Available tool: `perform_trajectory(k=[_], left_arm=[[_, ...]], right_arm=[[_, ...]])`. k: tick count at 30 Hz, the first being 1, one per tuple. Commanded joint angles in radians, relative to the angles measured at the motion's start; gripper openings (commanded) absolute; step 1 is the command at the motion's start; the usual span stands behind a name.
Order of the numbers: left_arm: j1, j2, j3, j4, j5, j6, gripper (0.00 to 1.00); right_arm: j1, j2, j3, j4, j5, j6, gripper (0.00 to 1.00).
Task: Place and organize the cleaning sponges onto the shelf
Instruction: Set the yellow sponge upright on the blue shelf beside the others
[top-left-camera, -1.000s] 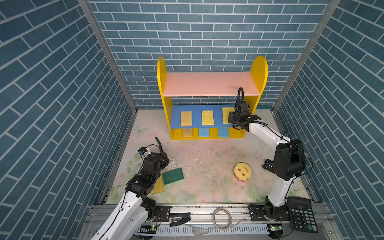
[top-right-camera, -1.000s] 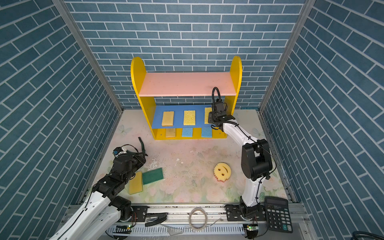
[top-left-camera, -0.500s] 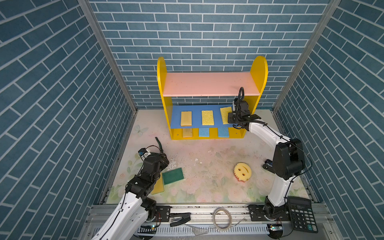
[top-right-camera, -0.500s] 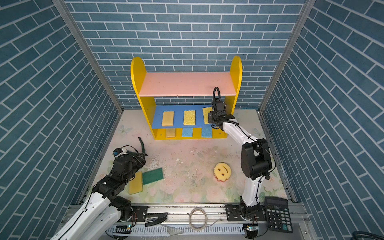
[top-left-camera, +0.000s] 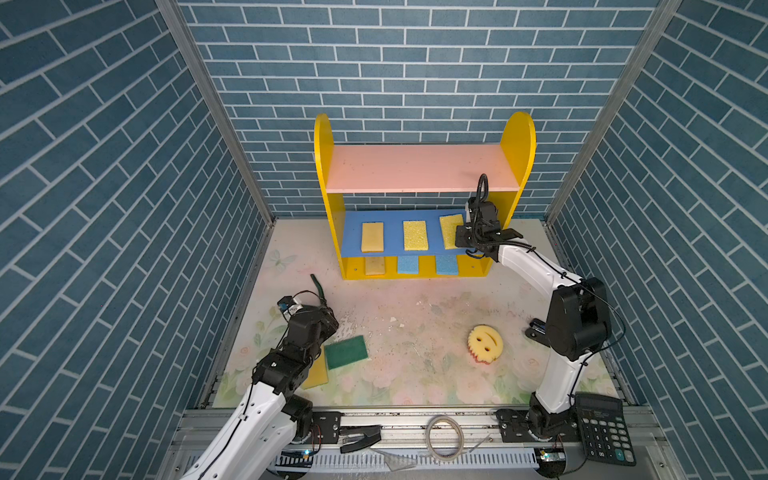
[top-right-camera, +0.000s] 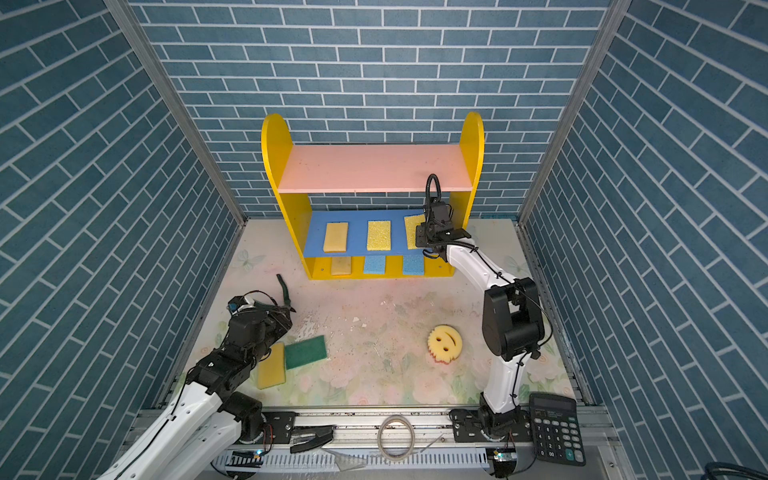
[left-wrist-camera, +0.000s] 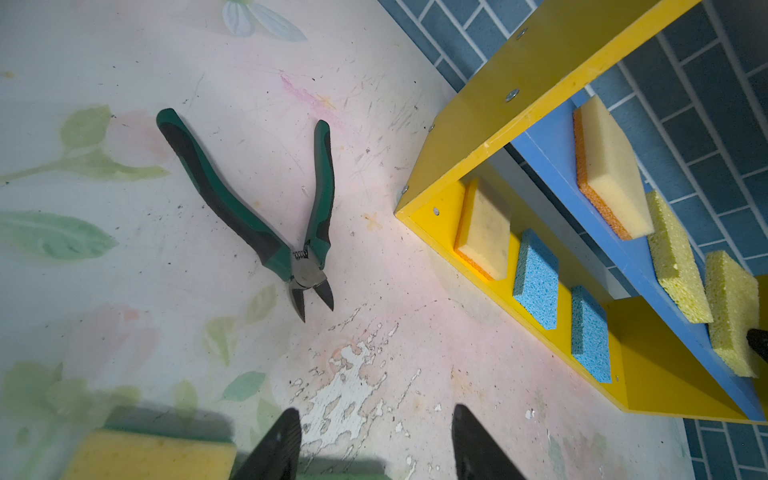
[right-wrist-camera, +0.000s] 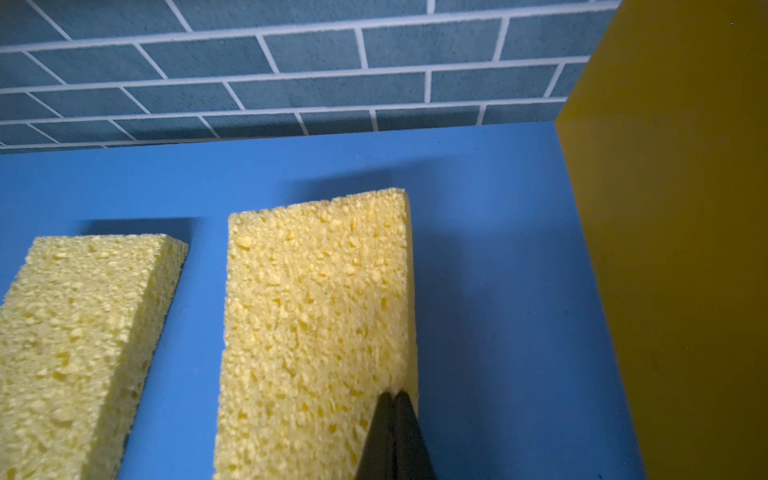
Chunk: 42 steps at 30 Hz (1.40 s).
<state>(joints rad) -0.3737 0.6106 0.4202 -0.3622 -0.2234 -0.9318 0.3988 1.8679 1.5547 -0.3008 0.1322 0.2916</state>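
Observation:
The shelf (top-left-camera: 415, 168) stands at the back wall. On its blue middle board (right-wrist-camera: 490, 232) lie a tan sponge (top-left-camera: 372, 237) and two yellow sponges (top-left-camera: 415, 235). My right gripper (right-wrist-camera: 392, 397) is shut, its tips pressing on the top of the rightmost yellow sponge (right-wrist-camera: 316, 316) near its right edge. The yellow base holds a tan sponge (top-left-camera: 375, 266) and two light blue sponges (top-left-camera: 407, 264). On the table lie a green-topped sponge (top-left-camera: 345, 352), a yellow sponge (top-right-camera: 271, 365) and a round smiley sponge (top-left-camera: 485, 343). My left gripper (left-wrist-camera: 374, 411) hangs open just beyond the green-topped one, holding nothing.
Green-handled cutting pliers (left-wrist-camera: 266, 216) lie open on the table between my left gripper and the shelf's left side. A black calculator (top-left-camera: 604, 428) sits at the front right beside the right arm's base. A cable loop (top-left-camera: 444, 432) rests on the front rail.

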Motion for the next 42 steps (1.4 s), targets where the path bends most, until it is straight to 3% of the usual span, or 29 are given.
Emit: perform_trajectory(k=[1, 42], left_arm=[[-0.003, 0.003, -0.005, -0.003, -0.003, -0.001, 0.59], [-0.003, -0.017, 0.002, -0.023, -0.005, 0.000, 0.61]], right_arm=[[-0.009, -0.036, -0.022, -0.070, 0.033, 0.042, 0.00], [-0.018, 0.045, 0.064, -0.097, 0.036, 0.067, 0.02]])
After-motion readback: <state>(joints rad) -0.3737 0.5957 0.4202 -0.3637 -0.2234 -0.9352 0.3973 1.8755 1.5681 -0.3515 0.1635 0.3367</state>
